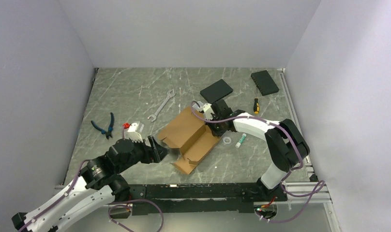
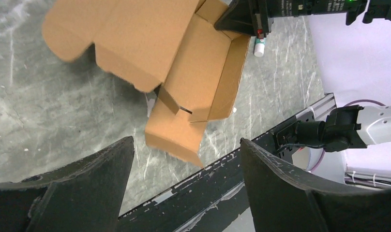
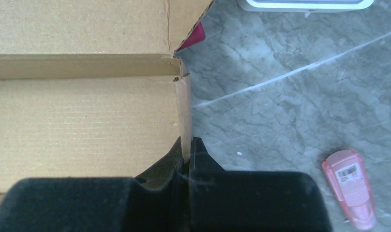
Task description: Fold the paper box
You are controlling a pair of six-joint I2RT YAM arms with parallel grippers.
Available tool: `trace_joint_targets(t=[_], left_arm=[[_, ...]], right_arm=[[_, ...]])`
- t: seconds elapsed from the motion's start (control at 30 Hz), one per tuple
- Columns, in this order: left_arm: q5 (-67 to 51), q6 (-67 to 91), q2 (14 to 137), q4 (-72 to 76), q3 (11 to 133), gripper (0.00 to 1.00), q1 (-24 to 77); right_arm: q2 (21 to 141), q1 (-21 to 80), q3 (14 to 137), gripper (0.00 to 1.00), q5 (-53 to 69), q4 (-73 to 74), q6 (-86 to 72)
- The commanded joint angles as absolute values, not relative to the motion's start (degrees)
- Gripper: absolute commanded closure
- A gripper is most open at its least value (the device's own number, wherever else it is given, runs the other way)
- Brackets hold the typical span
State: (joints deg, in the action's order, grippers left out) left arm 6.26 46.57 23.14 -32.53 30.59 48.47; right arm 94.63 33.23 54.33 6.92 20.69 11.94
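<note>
The paper box (image 1: 188,137) is a brown corrugated sheet with raised side walls and loose flaps, lying mid-table. My right gripper (image 1: 215,124) is at its far right end. In the right wrist view the right gripper (image 3: 186,145) is shut on a thin upright edge of the box (image 3: 82,111). My left gripper (image 1: 157,147) hovers at the box's near left side. The left wrist view shows the left gripper (image 2: 186,140) open and empty, with the box (image 2: 184,58) ahead of its fingers.
A wrench (image 1: 162,106) and blue pliers (image 1: 104,126) lie to the left. Two black slabs (image 1: 216,90) (image 1: 264,82) and a screwdriver (image 1: 255,105) lie behind. A white tube (image 1: 240,140) and a clear ring (image 1: 227,140) sit right of the box.
</note>
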Motion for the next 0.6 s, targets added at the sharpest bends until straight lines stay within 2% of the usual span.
trace_joint_targets(t=[0.0, 0.2, 0.5, 0.57], left_arm=[[4.27, 51.08, 25.72, -30.10, 29.81, 0.17, 48.76], [5.72, 56.16, 31.03, -33.83, 30.29, 0.16, 48.72], [7.78, 60.88, 39.51, -40.65, 33.92, 0.16, 48.73], [6.39, 60.89, 39.41, -39.72, 33.38, 0.15, 48.72]], right_arm=[[92.34, 33.22, 52.42, 1.00, 5.62, 15.66, 6.16], [91.38, 33.33, 50.20, 1.00, 6.22, 11.90, 2.01], [91.02, 33.35, 51.95, 0.71, 12.64, 14.59, 4.04], [90.21, 33.36, 52.12, 0.68, 13.19, 14.84, 4.42]])
